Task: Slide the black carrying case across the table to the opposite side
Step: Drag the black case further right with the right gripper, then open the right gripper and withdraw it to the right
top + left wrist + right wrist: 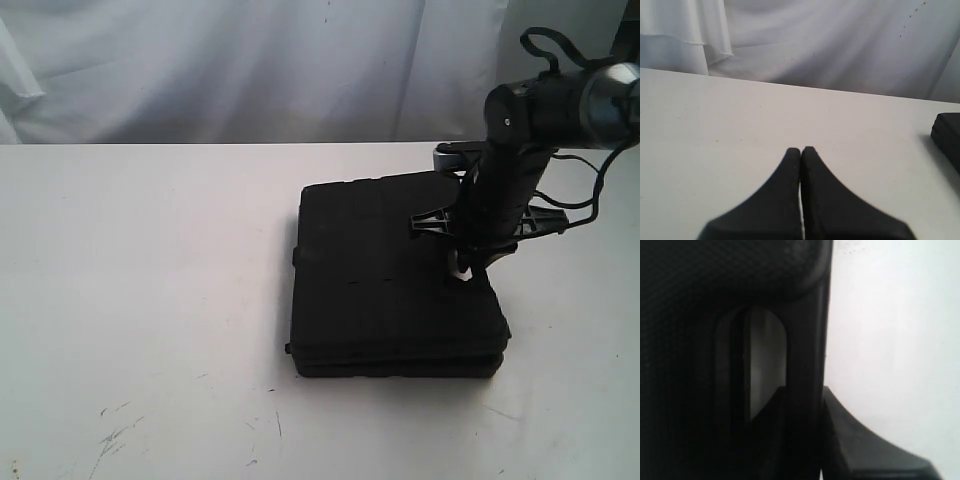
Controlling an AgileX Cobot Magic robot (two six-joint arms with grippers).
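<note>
The black carrying case [390, 280] lies flat on the white table [150, 300], right of centre. My right gripper [470, 262] comes down at the case's right edge. In the right wrist view its two fingers stand on either side of the case's handle bar [807, 340], one finger [772, 415] inside the handle opening and the other outside, so my right gripper [803, 390] is shut on the handle. My left gripper [801, 150] is shut and empty above bare table [740, 115]. A corner of the case [947, 135] shows far off to its side.
A white cloth backdrop [250, 60] hangs behind the table's far edge. Dark scuff marks [115, 435] speckle the front left of the tabletop. The right arm's black cable [585, 190] loops beside the case.
</note>
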